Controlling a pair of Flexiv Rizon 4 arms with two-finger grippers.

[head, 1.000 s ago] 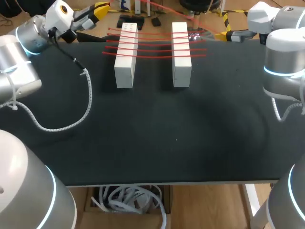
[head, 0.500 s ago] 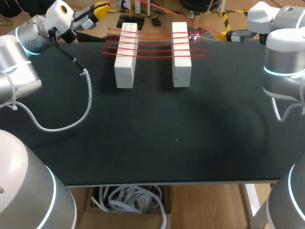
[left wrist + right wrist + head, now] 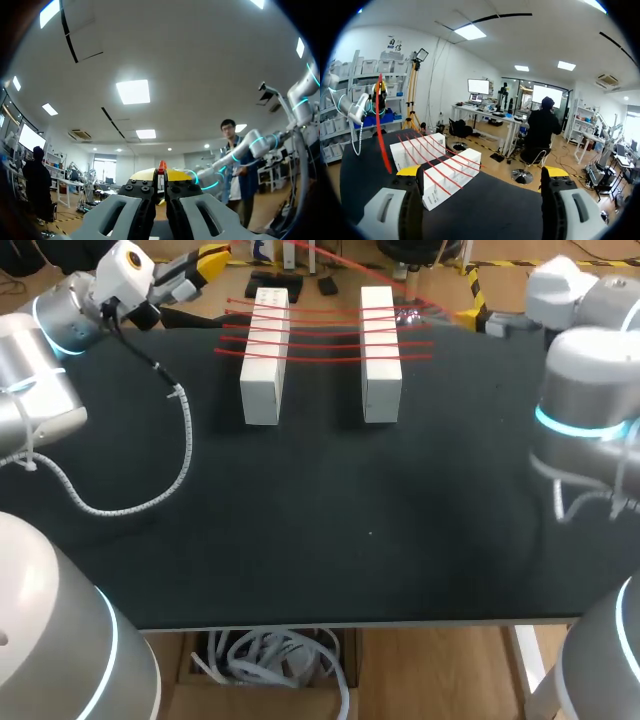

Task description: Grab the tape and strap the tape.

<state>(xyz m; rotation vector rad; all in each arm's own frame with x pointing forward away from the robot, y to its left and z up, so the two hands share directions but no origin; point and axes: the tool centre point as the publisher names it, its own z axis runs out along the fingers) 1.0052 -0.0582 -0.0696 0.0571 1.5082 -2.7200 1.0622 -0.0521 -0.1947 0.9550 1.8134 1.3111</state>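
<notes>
Up at the far end of the black table [image 3: 320, 540], two white blocks [image 3: 262, 370] stand side by side, a little apart. Red tape [image 3: 320, 333] runs across both blocks in several lines. The left gripper [image 3: 208, 258] is just past the far left corner of the table. The right gripper [image 3: 473, 314] is by the far edge, to the right of the blocks. A white cable [image 3: 183, 455] from the left arm lies on the table.

From the left wrist, the left gripper [image 3: 161, 175] has its fingers pressed tight together. A bit of the red tape [image 3: 162, 165] is pinched between them.

From the right wrist, the right gripper [image 3: 481, 172] has its fingers [image 3: 409, 171] spread wide, gripping nothing. Ahead of it stand the white blocks [image 3: 451, 176] with the red tape [image 3: 427, 157] stretched over their tops. Farther off, the left gripper [image 3: 380, 92] holds a long piece of the tape that hangs down in a curve.
</notes>
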